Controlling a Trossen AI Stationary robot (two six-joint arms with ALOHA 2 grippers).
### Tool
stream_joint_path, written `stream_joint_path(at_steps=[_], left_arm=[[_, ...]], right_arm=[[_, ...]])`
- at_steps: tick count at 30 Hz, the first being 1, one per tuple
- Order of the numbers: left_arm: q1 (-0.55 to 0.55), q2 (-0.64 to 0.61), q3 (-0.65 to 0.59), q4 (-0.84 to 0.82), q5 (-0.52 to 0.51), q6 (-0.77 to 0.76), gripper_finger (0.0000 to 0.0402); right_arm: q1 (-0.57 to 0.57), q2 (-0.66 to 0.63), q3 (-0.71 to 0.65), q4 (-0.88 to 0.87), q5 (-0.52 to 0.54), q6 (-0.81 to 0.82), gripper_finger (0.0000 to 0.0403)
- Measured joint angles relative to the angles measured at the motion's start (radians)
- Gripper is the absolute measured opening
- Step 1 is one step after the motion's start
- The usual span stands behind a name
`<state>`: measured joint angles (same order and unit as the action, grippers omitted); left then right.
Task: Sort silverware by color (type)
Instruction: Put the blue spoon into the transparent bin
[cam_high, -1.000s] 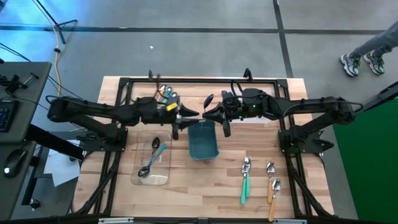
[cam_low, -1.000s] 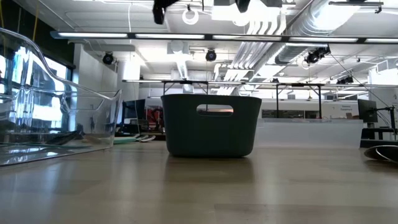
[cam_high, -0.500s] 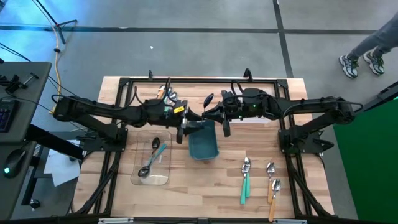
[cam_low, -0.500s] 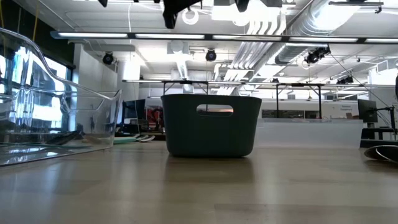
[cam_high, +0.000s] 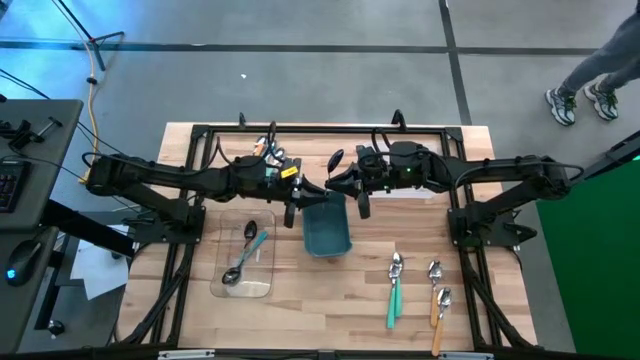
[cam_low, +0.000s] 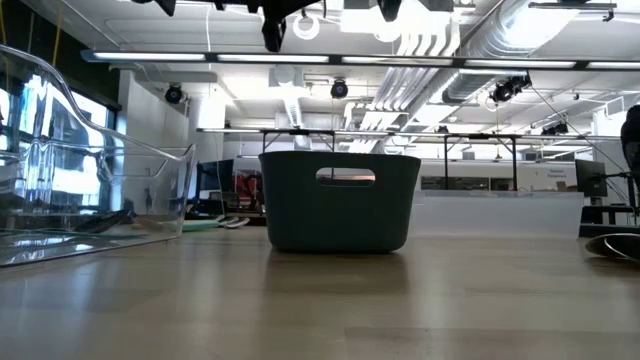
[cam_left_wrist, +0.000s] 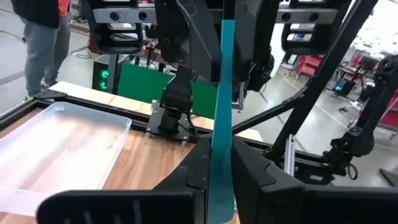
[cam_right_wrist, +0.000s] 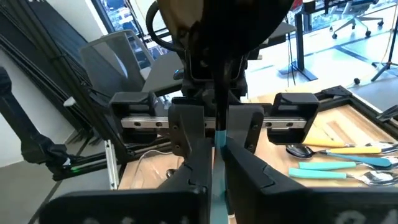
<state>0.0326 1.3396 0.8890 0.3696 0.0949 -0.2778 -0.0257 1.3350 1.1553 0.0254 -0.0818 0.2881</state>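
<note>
A teal-handled spoon (cam_left_wrist: 222, 93) hangs in the air between my two grippers, above the far end of the teal bin (cam_high: 327, 228). My left gripper (cam_high: 302, 193) reaches in from the table's left and is shut on the spoon's handle. From the right, my right gripper (cam_high: 336, 183) is shut on the same spoon. The spoon's bowl (cam_right_wrist: 180, 18) shows large and close in the right wrist view. Two more spoons (cam_high: 245, 255) lie in a clear tray (cam_high: 262, 288) on the left. Teal and orange spoons (cam_high: 396, 285) lie on the table's near right. My left gripper pinches the teal handle (cam_left_wrist: 217, 177) between its two fingers, near the handle's free end. The fingers come level from the table's left and lie across the handle. The spoon is lifted clear of the table and bin. My right gripper pinches the teal handle (cam_right_wrist: 219, 138) between its two fingers, coming level from the table's right. The bowl sits above the fingertips. The spoon is clear of everything below.
A second clear tray (cam_left_wrist: 59, 149) lies under the right arm at the far right. More orange and teal spoons (cam_right_wrist: 336, 157) lie at the table's far left. A black frame (cam_high: 330, 130) edges the table. A person (cam_high: 590, 85) stands beyond its far right corner.
My left gripper has moved toward the table's right edge, up to the spoon in my right gripper. The right arm and the spoon have stayed where they were.
</note>
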Motion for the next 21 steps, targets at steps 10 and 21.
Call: stream_joint_path(at_steps=[10,21], left_arm=[[0.035,-0.085,-0.002,-0.154,-0.013,0.049,0.0024],[0.025,-0.492,-0.185,-0.283,-0.132,-0.004,0.0024]], right_arm=[[-0.01,-0.043,0.0,-0.106,0.029,-0.011,0.0149],[0.002,-0.172,-0.041,-0.308,0.093,-0.016,0.0201]])
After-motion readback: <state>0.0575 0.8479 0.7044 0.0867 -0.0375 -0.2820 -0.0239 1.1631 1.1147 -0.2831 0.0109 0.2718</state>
